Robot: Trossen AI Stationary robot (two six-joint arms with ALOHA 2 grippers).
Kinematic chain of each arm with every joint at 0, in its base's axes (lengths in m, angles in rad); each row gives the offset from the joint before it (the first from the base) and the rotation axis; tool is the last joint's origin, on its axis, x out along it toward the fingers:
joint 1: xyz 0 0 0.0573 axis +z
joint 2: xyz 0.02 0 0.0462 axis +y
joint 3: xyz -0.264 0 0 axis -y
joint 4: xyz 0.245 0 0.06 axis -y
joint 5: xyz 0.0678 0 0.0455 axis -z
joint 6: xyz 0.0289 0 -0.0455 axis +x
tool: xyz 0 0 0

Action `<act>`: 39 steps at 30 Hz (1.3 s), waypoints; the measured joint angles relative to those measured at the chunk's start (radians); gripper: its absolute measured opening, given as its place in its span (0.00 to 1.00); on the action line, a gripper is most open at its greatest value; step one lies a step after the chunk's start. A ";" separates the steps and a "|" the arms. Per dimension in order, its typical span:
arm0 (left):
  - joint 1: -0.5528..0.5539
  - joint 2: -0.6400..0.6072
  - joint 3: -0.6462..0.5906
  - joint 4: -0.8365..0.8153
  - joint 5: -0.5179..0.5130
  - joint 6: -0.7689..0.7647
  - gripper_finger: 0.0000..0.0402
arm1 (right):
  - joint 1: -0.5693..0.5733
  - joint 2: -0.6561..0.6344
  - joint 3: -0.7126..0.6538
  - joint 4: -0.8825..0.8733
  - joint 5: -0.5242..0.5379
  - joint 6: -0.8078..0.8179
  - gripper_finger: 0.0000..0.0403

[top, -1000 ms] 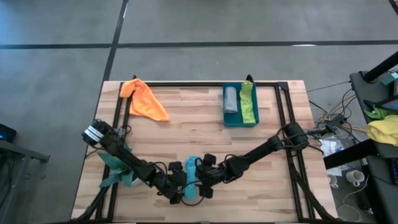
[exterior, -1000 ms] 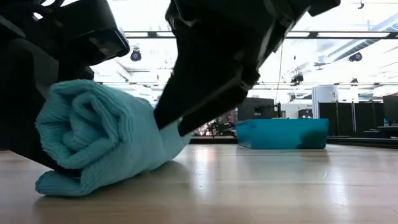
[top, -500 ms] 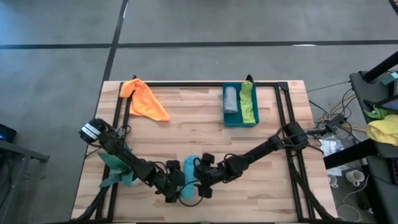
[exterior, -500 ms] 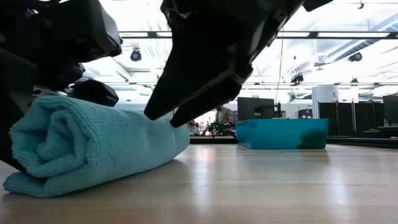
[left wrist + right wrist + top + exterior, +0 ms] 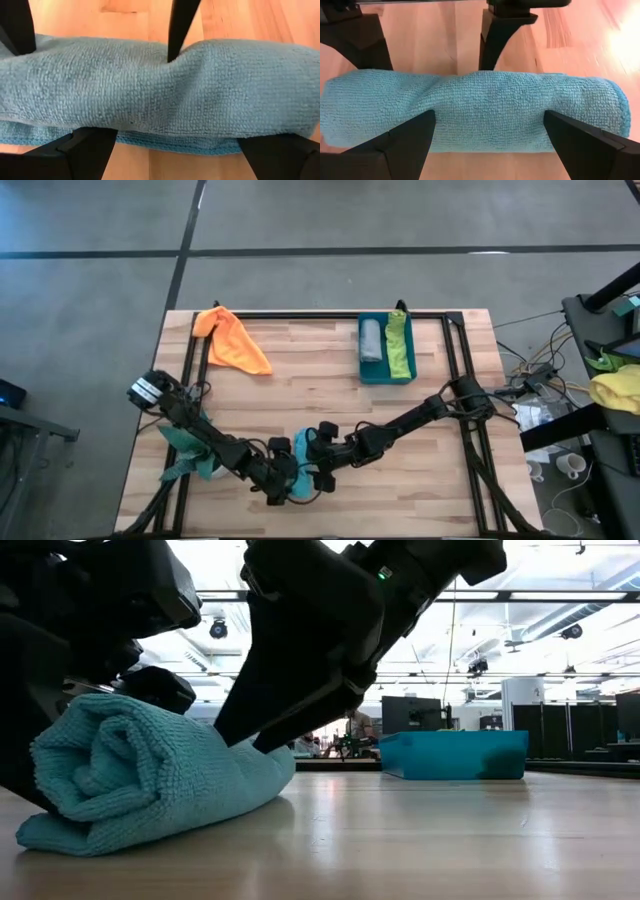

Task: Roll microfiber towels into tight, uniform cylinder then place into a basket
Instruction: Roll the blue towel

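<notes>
Both arms meet at the near edge of the surface (image 5: 300, 380), low over the turquoise towel (image 5: 303, 470). The left fingers (image 5: 90, 150) stand wide apart, both along the roll's left side. The right fingers (image 5: 405, 142) are likewise spread wide, straddling the roll from the opposite side. Neither pair is clamped on the towel; the tips press against its flanks. In the left wrist view one opposing fingertip dents the top of the roll.

Beyond the fingers, toward the far edge, the middle of the surface lies open. Little room remains between the fingers and the near edge.

The turquoise towel is rolled into a thick cylinder lying flat on the surface, with a loose flap trailing under it along one long side. In the low view its end shows a loose spiral.

The basket (image 5: 386, 375) sits well beyond the right fingers, near the far edge, holding a grey roll (image 5: 371, 340) and a lime green roll (image 5: 399, 345) side by side. The orange towel (image 5: 232, 340) lies unrolled at the far corner, well beyond the left fingers.
</notes>
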 joint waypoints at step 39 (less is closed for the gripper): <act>0.036 -0.259 -0.044 -0.144 -0.096 -0.050 0.94 | -0.029 0.136 0.029 0.128 -0.076 -0.053 0.92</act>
